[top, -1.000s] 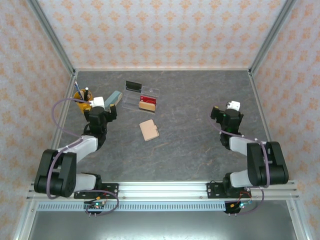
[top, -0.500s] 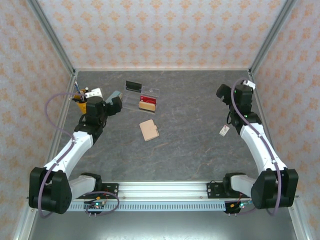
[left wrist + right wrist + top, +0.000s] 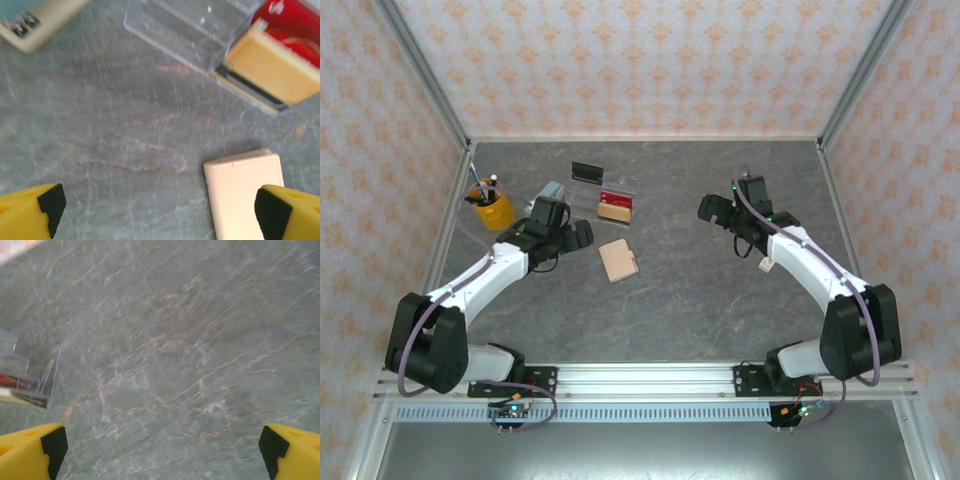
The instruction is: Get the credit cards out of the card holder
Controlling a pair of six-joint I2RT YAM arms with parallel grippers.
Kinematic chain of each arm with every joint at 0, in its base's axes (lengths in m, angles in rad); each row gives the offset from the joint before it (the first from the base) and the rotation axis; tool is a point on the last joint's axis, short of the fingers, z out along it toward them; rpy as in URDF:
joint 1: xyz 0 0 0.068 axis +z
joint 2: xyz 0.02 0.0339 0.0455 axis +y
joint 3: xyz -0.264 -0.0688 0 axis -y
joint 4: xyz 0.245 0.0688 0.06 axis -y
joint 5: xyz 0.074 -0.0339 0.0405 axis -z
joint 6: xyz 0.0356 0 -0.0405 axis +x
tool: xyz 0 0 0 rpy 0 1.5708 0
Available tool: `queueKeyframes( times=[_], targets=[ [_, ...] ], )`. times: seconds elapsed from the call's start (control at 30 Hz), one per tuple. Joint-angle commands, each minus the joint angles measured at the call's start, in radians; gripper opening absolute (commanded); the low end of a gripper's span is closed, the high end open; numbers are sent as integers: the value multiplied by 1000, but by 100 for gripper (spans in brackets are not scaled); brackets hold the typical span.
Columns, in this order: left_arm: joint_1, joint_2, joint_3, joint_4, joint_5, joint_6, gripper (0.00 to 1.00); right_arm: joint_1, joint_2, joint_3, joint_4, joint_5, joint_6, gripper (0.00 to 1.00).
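Observation:
The tan card holder (image 3: 619,260) lies closed and flat in the middle of the table, so the credit cards are hidden. My left gripper (image 3: 570,238) hovers open just left of it. In the left wrist view the card holder (image 3: 244,192) sits at the lower right, partly under the right finger's black pad (image 3: 271,214), and bare table and the holder's left part show between the left gripper's fingers. My right gripper (image 3: 718,212) hangs open over the table, well to the right of the holder. The right gripper (image 3: 162,447) holds nothing.
A clear plastic tray (image 3: 616,185) behind the holder carries a tan item (image 3: 272,67) and a red one (image 3: 295,25). A blue-grey block (image 3: 552,192) and a yellow cup (image 3: 492,208) with pens stand at the back left. The tray's end (image 3: 30,385) shows left of the right gripper.
Both arms have swung inward: the left gripper from beside the yellow cup to just left of the card holder, the right gripper from the back right corner toward the table's middle. Both stayed open.

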Motion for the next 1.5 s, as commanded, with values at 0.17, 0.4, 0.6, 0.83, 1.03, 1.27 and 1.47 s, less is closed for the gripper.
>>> queueKeyframes(
  times=[0.17, 0.4, 0.6, 0.83, 1.03, 1.27, 1.47],
  targets=[
    [-51, 55, 3, -53, 113, -159, 79, 101, 105, 70, 40, -58, 58, 100],
    [-87, 117, -25, 50, 214, -211, 65, 143, 201, 93, 88, -117, 97, 97],
    [-105, 220, 44, 63, 217, -210, 53, 194, 288, 116, 140, -207, 129, 82],
    [-112, 290, 85, 74, 223, -217, 35, 254, 416, 174, 203, -382, 180, 72],
    [-113, 315, 84, 54, 203, -216, 28, 271, 506, 206, 225, -486, 202, 69],
    [-112, 330, 77, 33, 183, -207, 22, 284, 580, 243, 239, -564, 203, 61],
    [-112, 338, 56, 57, 179, -214, 18, 311, 635, 281, 242, -610, 189, 53]
  ],
)
